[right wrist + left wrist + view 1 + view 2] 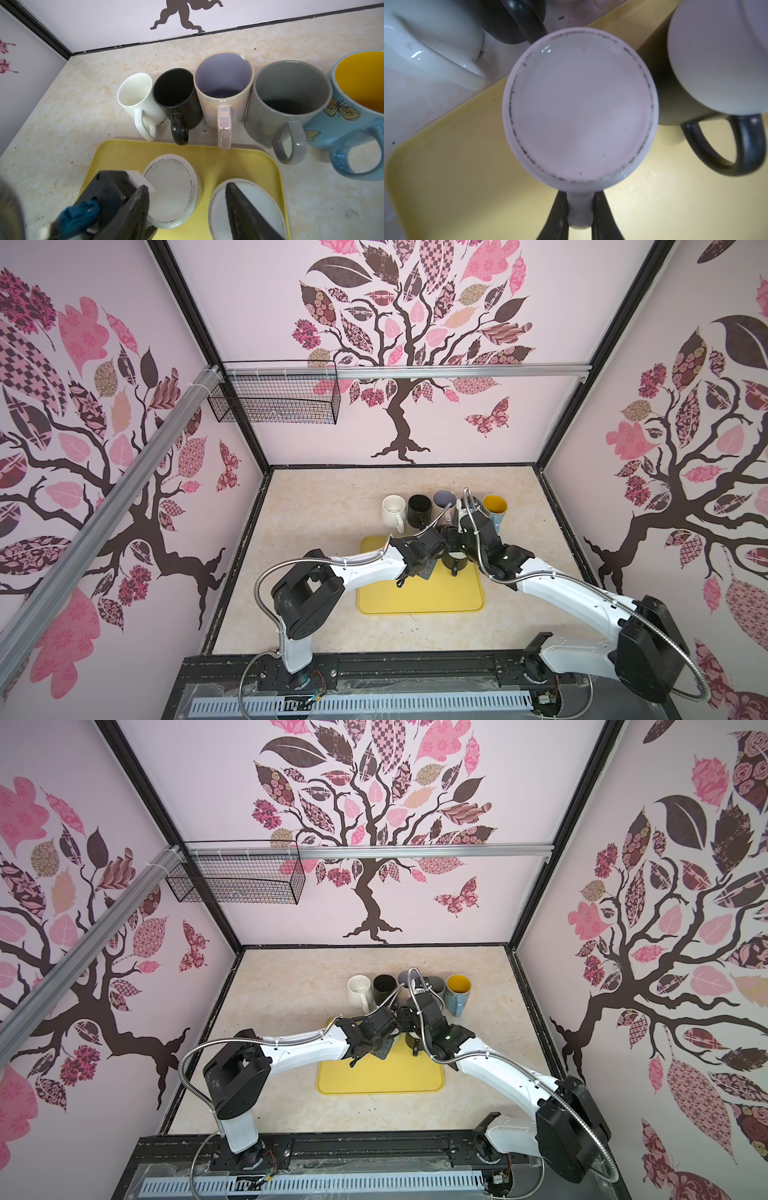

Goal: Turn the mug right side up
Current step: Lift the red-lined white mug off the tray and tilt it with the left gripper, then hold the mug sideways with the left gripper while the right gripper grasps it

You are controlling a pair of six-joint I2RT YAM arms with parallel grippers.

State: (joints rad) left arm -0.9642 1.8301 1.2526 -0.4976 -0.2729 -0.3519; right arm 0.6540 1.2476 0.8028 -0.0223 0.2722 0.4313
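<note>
Looking down, we see the left gripper (580, 199) clamped on the handle of the upside-down pale mug (579, 106), base-up on the yellow tray (456, 166). Just beside it stands an inverted dark mug (662, 93). The right gripper (186, 187) hangs above the two, jaws apart. Crowding the tray's far edge: white mug (135, 93), black mug (174, 89), lilac-lined mug (224, 76), grey mug (291, 83), blue butterfly mug (342, 116), all upright.

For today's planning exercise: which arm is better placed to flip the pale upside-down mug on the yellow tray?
Left: the left end effector is shut on the pale mug's handle; the right end effector hangs open.
</note>
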